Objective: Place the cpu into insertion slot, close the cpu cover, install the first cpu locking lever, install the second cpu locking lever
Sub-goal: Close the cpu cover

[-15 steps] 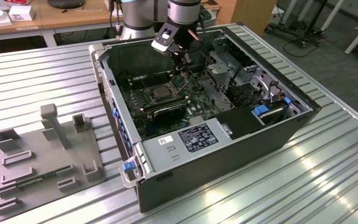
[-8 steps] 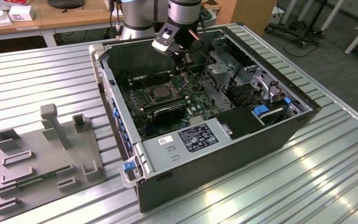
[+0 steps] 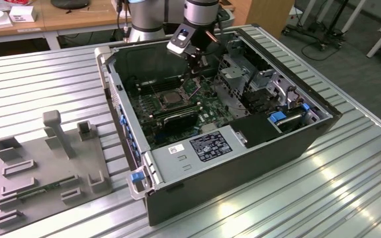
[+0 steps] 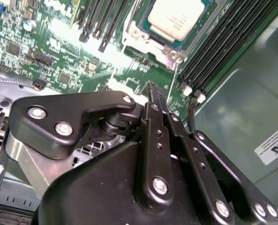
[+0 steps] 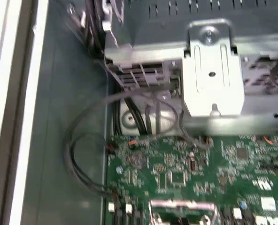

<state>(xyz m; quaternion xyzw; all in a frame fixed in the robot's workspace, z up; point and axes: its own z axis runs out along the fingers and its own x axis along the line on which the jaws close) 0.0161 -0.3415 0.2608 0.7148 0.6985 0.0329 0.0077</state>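
The pale silvery cpu (image 4: 175, 18) lies flat in the insertion slot (image 3: 170, 98) on the green board inside the open computer case. The silvery cpu cover (image 4: 148, 41) stands open beside it, not yet closed over the chip. A thin metal locking lever (image 4: 173, 78) stands up from the socket's corner, slanting toward my gripper. In the second wrist view my gripper (image 4: 154, 90) is shut with nothing between its tips, which hang just beside that lever and short of the socket. In the exterior view the gripper (image 3: 196, 63) hovers inside the case, behind the socket.
Long black memory slots (image 4: 223, 42) run on both sides of the socket. A metal drive cage (image 5: 213, 70) and loose cables (image 5: 89, 140) sit at the board's far end. The case walls (image 3: 114, 84) close in around the board. A grey fixture plate (image 3: 45, 168) lies on the exterior view's left.
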